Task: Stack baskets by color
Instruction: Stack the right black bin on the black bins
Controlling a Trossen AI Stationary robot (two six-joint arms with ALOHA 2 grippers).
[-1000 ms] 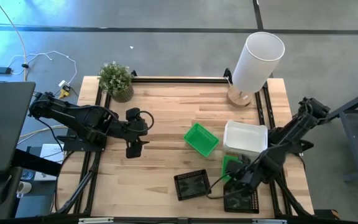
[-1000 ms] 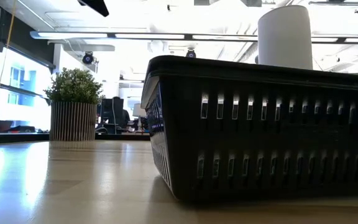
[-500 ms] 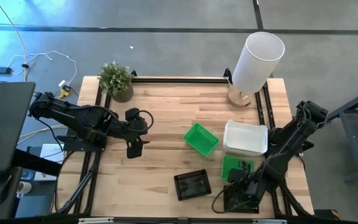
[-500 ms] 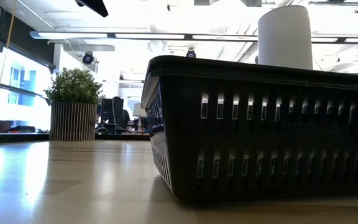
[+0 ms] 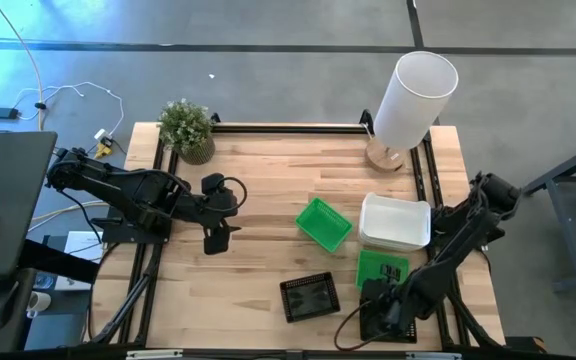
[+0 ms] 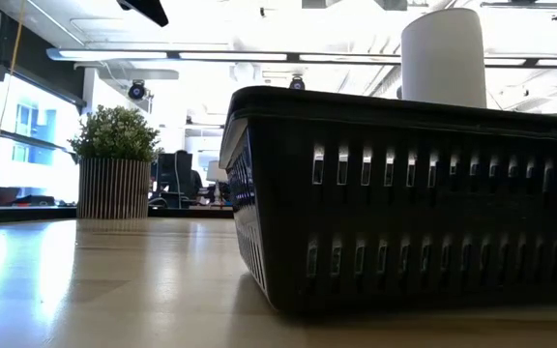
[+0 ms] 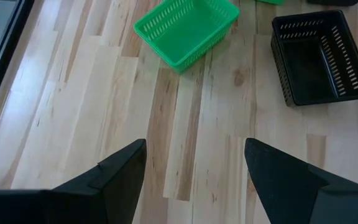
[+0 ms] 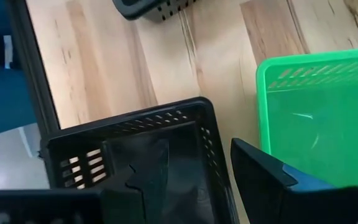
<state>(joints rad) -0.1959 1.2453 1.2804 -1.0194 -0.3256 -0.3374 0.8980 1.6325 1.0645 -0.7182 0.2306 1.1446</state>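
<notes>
Near edge of the surface (image 5: 258, 300), about 5 o'clock: right gripper (image 5: 386, 318) low over a black basket (image 5: 388, 322). Right wrist view shows one finger inside the basket and the other outside its wall, toward the green basket (image 5: 381, 268), so the fingers straddle that wall at a medium gap. Whether they actually pinch it I cannot tell; likely a rim grip, ready to lift.

At 6 o'clock, a second black basket (image 5: 309, 296) sits alone, upright, the probable base for the black stack.

Just beyond the gripper, the green basket at 4 o'clock touches or nearly touches the white basket (image 5: 396, 222) at 3 o'clock. The white one looks deep, possibly nested; unclear.

Centre: another green basket (image 5: 324, 223), skewed, apart from the first, not yet stacked.

Left gripper (image 5: 215, 236) waits at 9 o'clock, fingers wide, empty.

Far edge: potted plant (image 5: 187, 129) at 11 o'clock, white cylinder (image 5: 414, 98) at 1 o'clock, both clear of the work.
</notes>
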